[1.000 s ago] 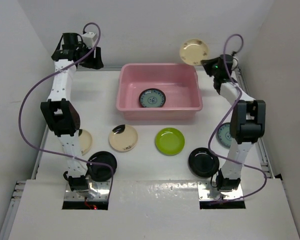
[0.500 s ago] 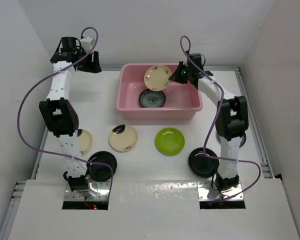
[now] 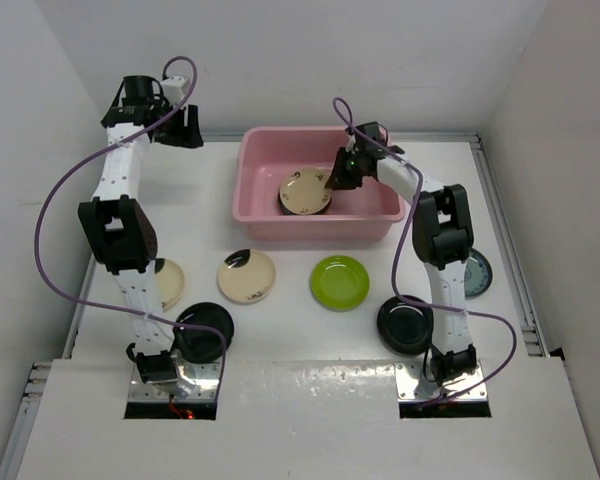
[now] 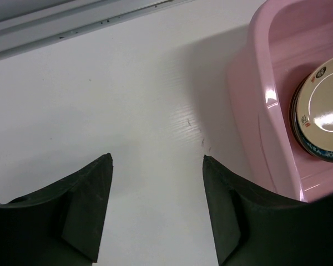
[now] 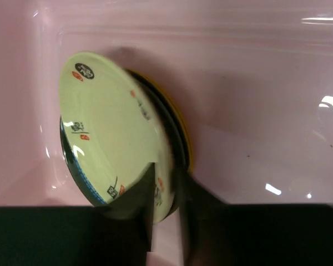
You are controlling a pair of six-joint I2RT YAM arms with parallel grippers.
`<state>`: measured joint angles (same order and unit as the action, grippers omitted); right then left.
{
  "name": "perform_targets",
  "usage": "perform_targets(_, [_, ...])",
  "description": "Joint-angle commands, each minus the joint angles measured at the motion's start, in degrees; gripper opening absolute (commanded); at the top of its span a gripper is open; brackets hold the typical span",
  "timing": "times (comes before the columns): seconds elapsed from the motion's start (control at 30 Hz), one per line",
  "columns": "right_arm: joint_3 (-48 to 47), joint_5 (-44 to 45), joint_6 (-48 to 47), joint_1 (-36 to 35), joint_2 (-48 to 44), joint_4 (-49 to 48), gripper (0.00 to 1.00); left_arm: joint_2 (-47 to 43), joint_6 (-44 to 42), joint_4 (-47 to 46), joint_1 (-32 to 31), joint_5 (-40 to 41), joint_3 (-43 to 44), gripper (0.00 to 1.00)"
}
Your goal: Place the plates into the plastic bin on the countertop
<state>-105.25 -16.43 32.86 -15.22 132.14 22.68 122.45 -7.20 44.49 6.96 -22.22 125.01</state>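
The pink plastic bin (image 3: 255, 190) stands at the back of the white countertop (image 3: 300, 330). My right gripper (image 3: 337, 178) reaches into it, shut on the rim of a cream plate (image 3: 304, 191) with small marks. The plate is tilted just over a dark yellow-rimmed plate (image 5: 183, 145) on the bin floor. In the right wrist view my fingers (image 5: 139, 194) pinch the cream plate (image 5: 108, 127). My left gripper (image 3: 185, 125) is open and empty, left of the bin. On the countertop lie a lime green plate (image 3: 340, 282), a cream plate with a dark rim mark (image 3: 246, 276), two black plates (image 3: 407, 325) (image 3: 203, 330), a beige plate (image 3: 170, 283) and a pale teal plate (image 3: 477, 272).
The left wrist view shows my open left gripper (image 4: 155, 160) over bare countertop, with the bin's left wall (image 4: 250, 94) and the plates in it (image 4: 324, 105) to the right. The beige and teal plates are partly hidden behind the arms. Raised edges run along the countertop sides.
My right gripper carried the cream plate from beyond the bin's back right corner into the bin and lowered it onto the dark plate. The left arm hardly moved.
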Motion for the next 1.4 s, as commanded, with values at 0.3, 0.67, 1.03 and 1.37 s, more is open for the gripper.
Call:
perform_targets(0.3, [-4.4,3.1,-9.6,-2.7,-2.3,2.8,0.75,-13.1,-10.4,-0.3,10.9,2.0,-20.5,0.76])
perform_targets(0.67, [-1.2,4.2,-12.6,-2.1,-10.2,-0.9,0.80,-18.5,-30.2,8.5,27.5,6.2,-48.4,0.70])
perform_targets(1.03, [6.2,4.6,-11.2,-3.1,-19.4,-1.9,0.79,-21.6,-33.1,6.8,30.5,6.0,-62.0,0.53])
perform_targets(1.37, [15.6,8.2,-10.1,-3.1,-28.2,-3.4,0.77,-14.5,-28.0,5.5,31.1,1.7,-57.4,0.00])
